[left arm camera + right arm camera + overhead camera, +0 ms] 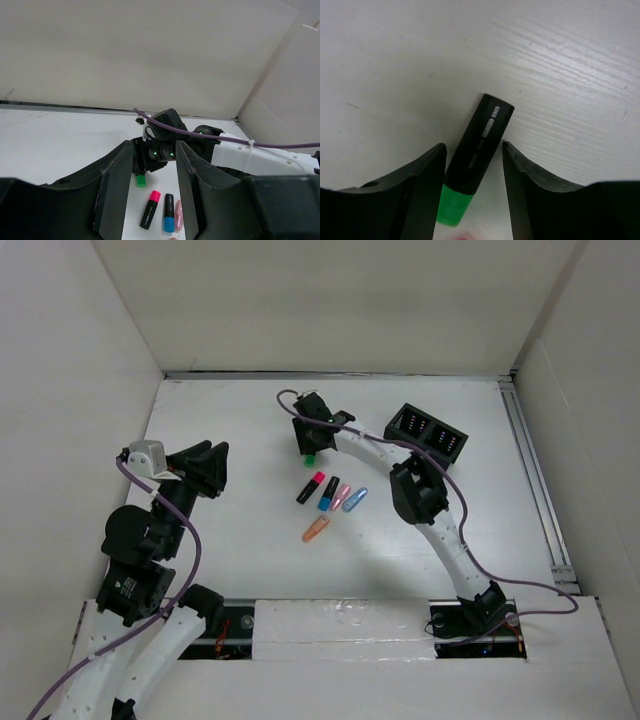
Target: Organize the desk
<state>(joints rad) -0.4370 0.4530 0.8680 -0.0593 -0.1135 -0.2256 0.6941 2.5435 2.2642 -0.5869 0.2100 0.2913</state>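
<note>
Two risks, I judge: the right fingers (530, 195), apart and astride the green-capped highlighter (477, 150), sit off-centre, so closing could swivel it or squirt it toward the marker row (328, 494) at its 5 o'clock. The right arm (440, 530) stretches low toward 11 o'clock, wrist pitched down at the white table (230, 540) that spreads under both arms. At 9 o'clock the left fingers (117, 190) hover apart, empty.
</note>
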